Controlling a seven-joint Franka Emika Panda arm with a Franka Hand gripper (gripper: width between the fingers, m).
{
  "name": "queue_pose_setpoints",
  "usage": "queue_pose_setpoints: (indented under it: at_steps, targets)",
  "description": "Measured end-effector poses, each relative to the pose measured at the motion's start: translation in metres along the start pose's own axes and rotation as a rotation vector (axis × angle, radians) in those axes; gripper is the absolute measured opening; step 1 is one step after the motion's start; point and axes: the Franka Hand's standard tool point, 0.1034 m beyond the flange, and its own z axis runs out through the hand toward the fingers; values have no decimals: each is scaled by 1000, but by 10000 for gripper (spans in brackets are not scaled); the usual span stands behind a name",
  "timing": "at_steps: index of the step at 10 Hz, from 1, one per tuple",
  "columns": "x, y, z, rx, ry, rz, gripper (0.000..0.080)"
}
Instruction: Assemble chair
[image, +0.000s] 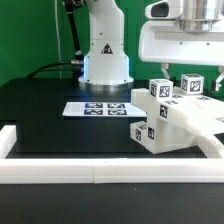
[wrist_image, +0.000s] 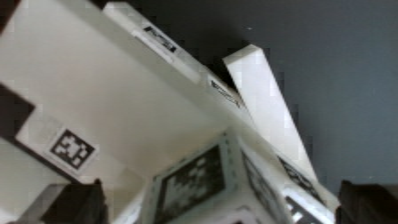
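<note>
A: Where is the tool (image: 186, 68) sitting, and what is it doing?

B: It is hanging at the upper edge of the exterior view, cut off by the frame, so only its white housing and the finger stubs are showing. Its jaws are standing spread wide, released, gripping nothing. Directly beneath it the chair (image: 172, 112) is resting on the black worktop (image: 50, 115), with two tagged cubes poking up toward the tool.

A: Anything hidden?

B: The chair's far side is running off the exterior view's right, and the white border rail (image: 60, 171) is lying in front of its base. How the parts are joining there, I cannot tell.

A: Any writing?

B: No readable words. Only black-and-white square tags are showing on the chair, plus the marker board (image: 99, 107) lying flat, off to the tool's side toward the arm's base (image: 105, 60).

A: What is the wrist view adding?

B: It is looking down past dark, blurry fingertips (wrist_image: 54, 205) onto the chair (wrist_image: 125, 110): a broad flat plate, a long bar, tags close up. The marker board is not appearing there.
</note>
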Motion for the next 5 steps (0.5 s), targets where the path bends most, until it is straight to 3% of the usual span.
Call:
queue_pose_setpoints:
  at_steps: [5]
  targets:
    - [2, 4, 1, -9, 2, -285, 649]
